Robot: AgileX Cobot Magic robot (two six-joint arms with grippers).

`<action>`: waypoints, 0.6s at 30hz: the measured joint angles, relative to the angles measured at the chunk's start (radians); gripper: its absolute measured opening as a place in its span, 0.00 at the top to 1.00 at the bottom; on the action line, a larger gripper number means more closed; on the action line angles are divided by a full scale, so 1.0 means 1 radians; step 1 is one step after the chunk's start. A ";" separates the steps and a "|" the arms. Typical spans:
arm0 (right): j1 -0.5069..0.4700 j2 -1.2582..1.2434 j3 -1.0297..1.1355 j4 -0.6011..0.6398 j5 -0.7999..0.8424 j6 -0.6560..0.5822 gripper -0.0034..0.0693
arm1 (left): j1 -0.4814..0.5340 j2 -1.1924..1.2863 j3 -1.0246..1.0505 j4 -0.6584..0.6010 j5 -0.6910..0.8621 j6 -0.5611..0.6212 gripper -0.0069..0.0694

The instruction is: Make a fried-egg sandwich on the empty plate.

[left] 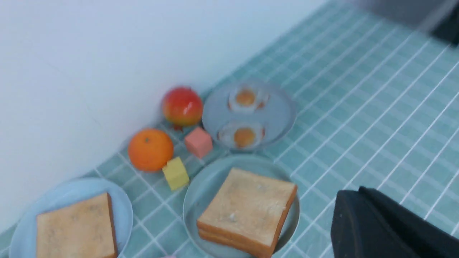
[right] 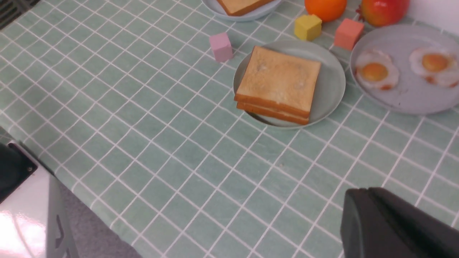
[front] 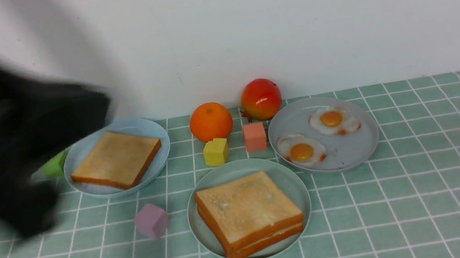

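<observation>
Before a white wall (front: pixel 287 23); green-checked tabletop (front: pixel 431 208), left end effector (left: pixel 364 191) closed, empty; right's closed too.

The big, blurry, dull black left arm (front: pixel 3 128) has an angular, tapered end. The right gripper (right: pixel 387 218) is dark gray.

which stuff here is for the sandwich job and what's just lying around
For the job:
- fried-egg sandwich
- green plate
- grey plate with fried eggs
- blue plate with toast

Just lying about:
- orange
- red fruit
- colored blocks
</observation>
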 joint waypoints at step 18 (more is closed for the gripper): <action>0.000 -0.308 0.169 -0.315 -0.115 0.338 0.95 | 0.000 -0.761 0.789 -0.011 -0.426 -0.299 0.93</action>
